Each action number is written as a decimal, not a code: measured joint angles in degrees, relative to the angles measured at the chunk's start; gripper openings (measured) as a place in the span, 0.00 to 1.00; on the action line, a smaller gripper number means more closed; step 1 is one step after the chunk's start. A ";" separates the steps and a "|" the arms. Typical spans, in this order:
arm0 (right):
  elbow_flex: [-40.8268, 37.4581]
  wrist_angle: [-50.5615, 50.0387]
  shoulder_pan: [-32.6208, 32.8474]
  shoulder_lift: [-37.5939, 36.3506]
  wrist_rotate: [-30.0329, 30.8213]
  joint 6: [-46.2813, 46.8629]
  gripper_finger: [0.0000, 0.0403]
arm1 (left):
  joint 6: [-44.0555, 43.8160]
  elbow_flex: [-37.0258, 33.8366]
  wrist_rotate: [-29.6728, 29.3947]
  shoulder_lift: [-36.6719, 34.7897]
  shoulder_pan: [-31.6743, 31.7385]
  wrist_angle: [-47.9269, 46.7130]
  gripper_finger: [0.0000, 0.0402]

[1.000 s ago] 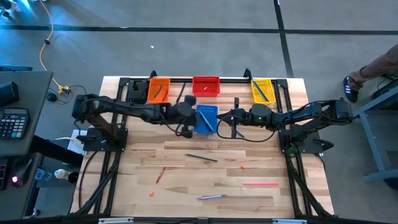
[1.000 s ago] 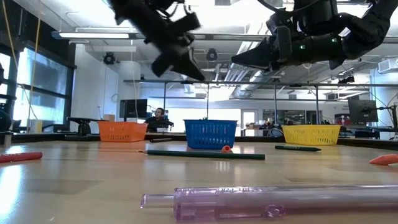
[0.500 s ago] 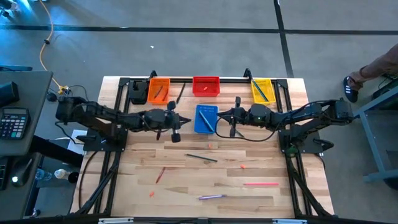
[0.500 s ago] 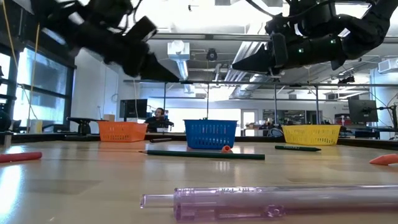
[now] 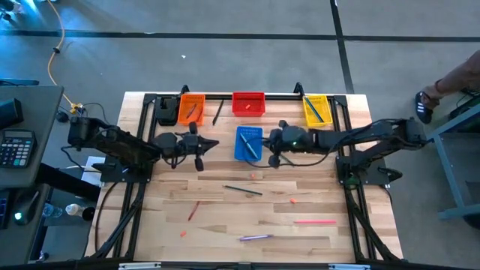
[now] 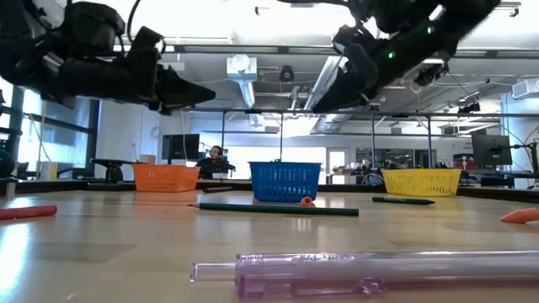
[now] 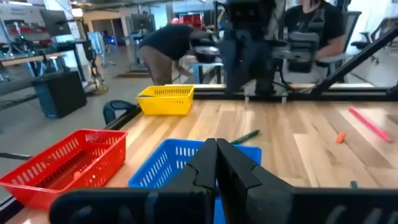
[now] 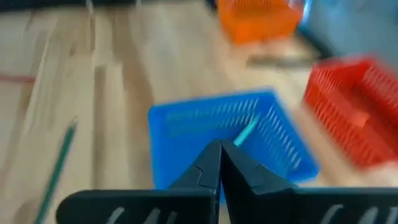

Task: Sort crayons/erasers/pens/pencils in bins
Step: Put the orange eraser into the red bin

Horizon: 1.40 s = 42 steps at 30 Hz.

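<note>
Both arms hover above the table's far half. My left gripper [image 5: 211, 142] [image 7: 216, 163] is shut and empty, left of the blue bin [image 5: 248, 142] [image 7: 163, 163]. My right gripper [image 5: 268, 145] [image 8: 219, 160] is shut and empty too, at the blue bin's right side, tipped down toward it. A teal pen [image 8: 245, 132] lies in that bin. The orange bin [image 5: 191, 109], red bin [image 5: 248, 103] and yellow bin [image 5: 315, 109] stand along the far edge. On the table lie a dark green pencil [image 5: 244, 190], a pink pen [image 5: 313, 221], a purple pen [image 5: 255, 237] [image 6: 362, 269], a red crayon [image 5: 193, 211] and small erasers [image 5: 253, 177].
A dark stick [image 5: 217, 112] lies between the orange and red bins. Small orange-red bits lie at mid table [image 5: 292, 200] and near the left front [image 5: 182, 233]. People and desks show in the room beyond the far edge. Bare wood lies between the scattered things.
My left gripper has drawn back from over the blue bin's left edge toward the table's left and has levelled out. My right gripper has shifted a little toward the blue bin and tipped its fingers downward. Nothing on the table has moved.
</note>
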 joint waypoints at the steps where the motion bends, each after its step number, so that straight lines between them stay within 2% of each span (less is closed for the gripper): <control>1: 1.60 -4.42 1.10 0.00 0.13 2.21 0.00 | 0.00 -0.41 0.10 0.00 0.33 0.71 0.00; 7: 6.48 -20.01 10.92 0.00 2.49 17.04 0.00 | -0.17 -2.00 0.18 0.00 2.17 2.22 0.00; 10: 6.90 -20.99 14.92 0.37 4.76 26.05 0.00 | -1.19 -2.08 0.10 0.00 3.19 2.22 0.00; 14: 6.90 -23.44 20.01 1.60 4.93 37.41 0.01 | -1.39 -2.08 0.08 0.00 3.91 2.16 0.00; 17: 6.90 -28.34 24.04 1.90 4.66 44.19 0.06 | -1.47 -2.08 0.10 0.00 3.94 2.02 0.00; 22: 6.90 -38.03 30.35 1.90 2.41 54.09 0.21 | -1.47 -2.08 0.13 0.02 3.94 1.92 0.00; 26: 6.90 -43.72 35.01 2.89 0.38 57.89 0.31 | -1.47 -2.08 0.14 0.02 3.94 1.87 0.00; 31: 6.90 -43.63 37.71 6.16 -1.78 59.37 0.38 | -1.47 -2.08 0.18 0.04 3.94 1.83 0.00; 37: 6.87 -39.99 37.59 11.58 -3.85 61.01 0.39 | -1.77 -2.05 0.21 0.04 3.92 1.83 0.00; 42: 7.05 -39.51 37.60 15.95 -6.63 61.08 0.35 | -1.86 -2.05 0.23 0.04 3.92 1.77 0.00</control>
